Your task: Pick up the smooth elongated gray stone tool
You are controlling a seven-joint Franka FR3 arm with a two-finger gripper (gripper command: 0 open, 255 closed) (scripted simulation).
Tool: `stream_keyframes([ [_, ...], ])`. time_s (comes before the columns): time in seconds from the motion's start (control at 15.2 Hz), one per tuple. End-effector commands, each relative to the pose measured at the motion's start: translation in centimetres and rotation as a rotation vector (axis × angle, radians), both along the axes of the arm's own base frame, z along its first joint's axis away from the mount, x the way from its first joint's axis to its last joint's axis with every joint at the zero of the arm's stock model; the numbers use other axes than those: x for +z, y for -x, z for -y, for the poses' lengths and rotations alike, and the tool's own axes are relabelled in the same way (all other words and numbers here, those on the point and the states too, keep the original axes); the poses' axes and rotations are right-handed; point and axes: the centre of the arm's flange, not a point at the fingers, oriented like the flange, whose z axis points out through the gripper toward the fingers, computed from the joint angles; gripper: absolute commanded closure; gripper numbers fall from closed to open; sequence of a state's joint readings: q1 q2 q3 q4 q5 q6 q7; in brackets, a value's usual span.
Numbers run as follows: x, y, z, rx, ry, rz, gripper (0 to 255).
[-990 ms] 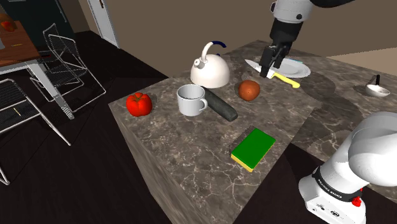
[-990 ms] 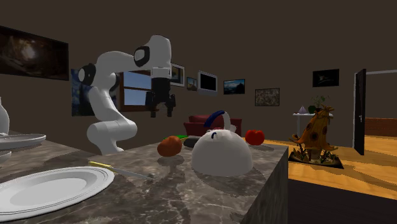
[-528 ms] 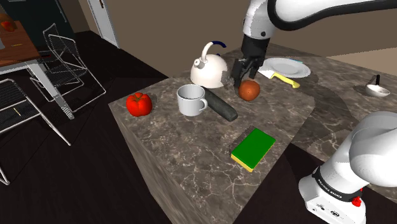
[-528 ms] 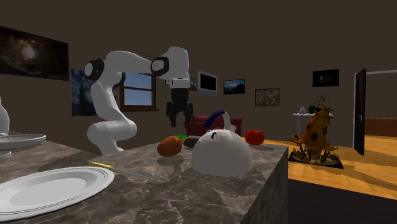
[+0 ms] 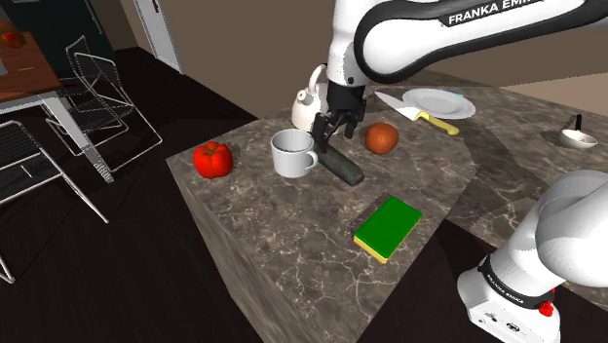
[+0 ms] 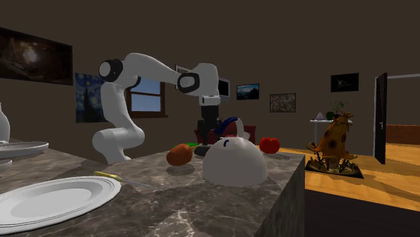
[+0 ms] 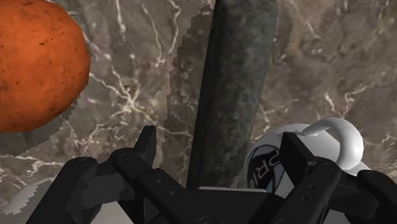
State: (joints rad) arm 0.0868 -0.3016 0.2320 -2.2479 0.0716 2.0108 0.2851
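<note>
Your target, the dark gray stone tool (image 5: 347, 170), lies flat on the marble counter (image 5: 292, 244). In the shoulder view it sits toward the counter's far side, one end by the mug and the other pointing toward the sponge. In the wrist view the tool (image 7: 236, 83) runs lengthwise between the fingers of the gripper (image 7: 221, 141). They stand spread apart with a gap to the stone on each side, so you have nothing gripped. In the shoulder view the gripper (image 5: 331, 131) hangs over the tool's far end.

That end is your tight side: the white mug (image 5: 292, 153) sits just beside it, and the white kettle (image 5: 310, 97) stands close behind. The orange-brown round object (image 5: 381, 138) is near on the other side, with bare marble between. The tool's near end has open counter around it. The green sponge (image 5: 388, 227) lies well apart, close to the counter's edge at the shoulder view's right. The red tomato (image 5: 212, 159) sits to the left of the mug, near the left edge.
</note>
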Motion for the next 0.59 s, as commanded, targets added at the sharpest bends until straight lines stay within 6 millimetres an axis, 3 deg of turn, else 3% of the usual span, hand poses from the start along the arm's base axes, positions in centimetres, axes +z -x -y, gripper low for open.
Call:
stream_keyframes([
  [0.0, -0.9, -0.6, -0.9, -0.002, -0.003, 0.002, 0],
  [0.53, -4.3, -0.6, -0.9, -0.002, -0.003, 0.002, 0],
])
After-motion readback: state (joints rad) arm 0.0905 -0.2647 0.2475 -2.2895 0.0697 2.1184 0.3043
